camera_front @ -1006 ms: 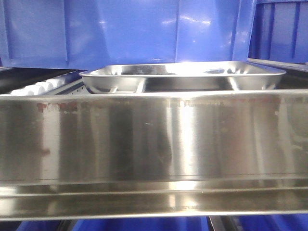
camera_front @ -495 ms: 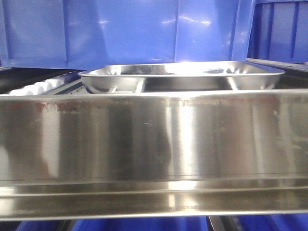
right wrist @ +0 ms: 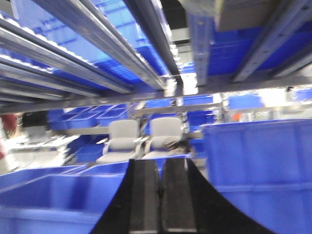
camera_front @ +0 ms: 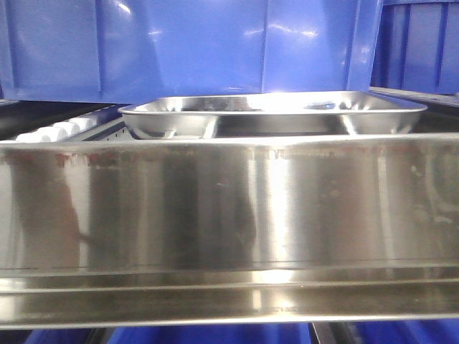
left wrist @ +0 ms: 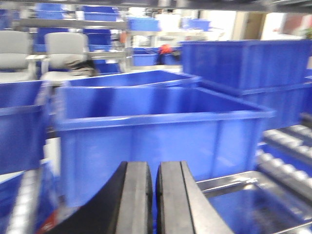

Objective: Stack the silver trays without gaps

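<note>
One silver tray (camera_front: 272,107) rests on the shelf behind the steel rail, its open inside partly showing and its lower part hidden by the rail. In the left wrist view a corner of the silver tray (left wrist: 226,182) shows at the lower right, mirroring blue. My left gripper (left wrist: 154,165) is shut with nothing between its pads, just left of that corner and above it. My right gripper (right wrist: 160,163) is shut and empty too, held up in the air facing bins and shelving, with no tray in its view. Neither gripper appears in the front view.
A long brushed-steel shelf rail (camera_front: 229,215) fills the front view's foreground. Big blue bins (camera_front: 193,43) stand right behind the tray, and another blue bin (left wrist: 161,136) is straight ahead of the left gripper. White rollers (camera_front: 50,131) run at the left. Shelf beams (right wrist: 97,39) pass overhead.
The tray has not moved. Only a dark reflection on the left part of the rail has shifted and grown.
</note>
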Controlling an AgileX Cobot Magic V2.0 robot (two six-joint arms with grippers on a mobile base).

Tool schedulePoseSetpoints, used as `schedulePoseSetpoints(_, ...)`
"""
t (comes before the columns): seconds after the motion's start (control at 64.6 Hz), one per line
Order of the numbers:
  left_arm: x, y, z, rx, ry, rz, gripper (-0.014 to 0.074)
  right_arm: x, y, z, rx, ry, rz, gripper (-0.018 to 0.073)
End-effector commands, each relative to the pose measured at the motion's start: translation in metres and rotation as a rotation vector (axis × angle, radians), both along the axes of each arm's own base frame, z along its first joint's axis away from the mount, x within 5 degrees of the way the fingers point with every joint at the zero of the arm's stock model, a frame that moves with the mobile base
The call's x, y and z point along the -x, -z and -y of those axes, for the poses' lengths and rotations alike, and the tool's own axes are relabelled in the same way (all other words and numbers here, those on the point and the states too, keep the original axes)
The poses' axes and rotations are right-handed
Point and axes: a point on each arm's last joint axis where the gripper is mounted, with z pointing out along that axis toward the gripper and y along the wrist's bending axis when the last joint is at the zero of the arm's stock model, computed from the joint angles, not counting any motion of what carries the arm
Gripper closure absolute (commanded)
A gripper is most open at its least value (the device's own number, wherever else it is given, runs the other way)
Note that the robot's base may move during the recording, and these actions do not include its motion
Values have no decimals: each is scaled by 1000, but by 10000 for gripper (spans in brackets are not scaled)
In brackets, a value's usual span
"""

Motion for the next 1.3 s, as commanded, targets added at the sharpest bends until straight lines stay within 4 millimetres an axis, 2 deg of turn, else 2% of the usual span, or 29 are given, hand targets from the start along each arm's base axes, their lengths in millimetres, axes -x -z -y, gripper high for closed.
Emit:
schedulePoseSetpoints(0.0, 0, -6, 2, 26, 27, 22, 603, -13, -1, -5, 24, -56, -139, 628)
schedulePoseSetpoints(0.124, -5, -11, 4, 54, 48, 10, 611, -29, -8, -13, 31, -179, -253, 636)
schedulePoseSetpoints(0.217, -18, -15, 8, 109, 97, -40, 611, -41, -12, -17, 47, -218, -319, 636)
schedulePoseSetpoints(0.371, -39, -21, 16, 114, 192, -114, 611, -66, -3, -24, 88, -271, -526, 636)
schedulePoseSetpoints(0.542, -61, -26, 12, 106, 153, -123, 613, -86, -4, -29, 86, -301, -519, 626)
schedulePoseSetpoints(0.774, -97, -27, 12, 132, 155, -206, 613, -138, 21, -44, 116, -344, -725, 612)
schedulePoseSetpoints(0.898, -110, -23, 16, 132, 187, -256, 613, -155, 24, -47, 162, -318, -722, 612)
schedulePoseSetpoints(1.052, -127, -18, 33, 106, 266, -264, 613, -165, 26, -55, 164, -327, -744, 612)
schedulePoseSetpoints(1.192, -146, -6, 66, 58, 331, -290, 613, -171, 31, -70, 194, -362, -751, 612)
schedulePoseSetpoints(1.285, -153, 2, 89, 12, 334, -300, 613, -175, 36, -72, 268, -278, -757, 612)
